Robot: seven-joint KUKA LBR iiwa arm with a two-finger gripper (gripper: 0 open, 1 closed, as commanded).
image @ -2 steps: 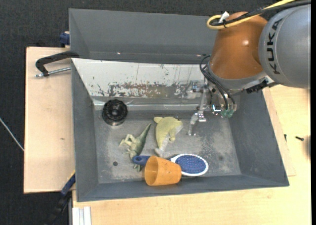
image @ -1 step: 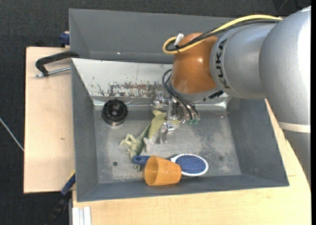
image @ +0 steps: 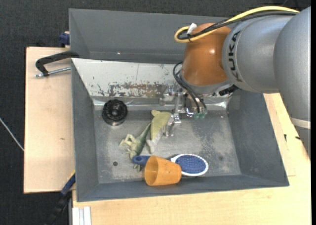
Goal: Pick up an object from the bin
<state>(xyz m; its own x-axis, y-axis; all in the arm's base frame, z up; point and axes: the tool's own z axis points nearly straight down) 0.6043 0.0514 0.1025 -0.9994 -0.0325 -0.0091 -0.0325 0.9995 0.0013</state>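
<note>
Camera view has the gripper [image: 173, 121] low in the middle of the bin [image: 84, 135], touching or just beside the right edge of a pale green floppy piece [image: 158, 121]; I cannot make out which. Whether the gripper is wide or narrow cannot be told, and nothing is seen held in it.

I judge this to be the approach step, with no grasp made yet. The next move calls for settling squarely over the pale green piece, closing on it and lifting straight up.

That piece runs toward the lower left into a yellow-green toy figure [image: 132, 145], so the two might drag together. Near the lower edge of the frame an orange cup [image: 162, 171] lies on its side against a blue oval brush [image: 190, 164], both apart from the gripper. A black round cap [image: 114, 111] sits alone at centre left. The bin's back wall stands close behind the gripper, which leaves little room on that side.
</note>
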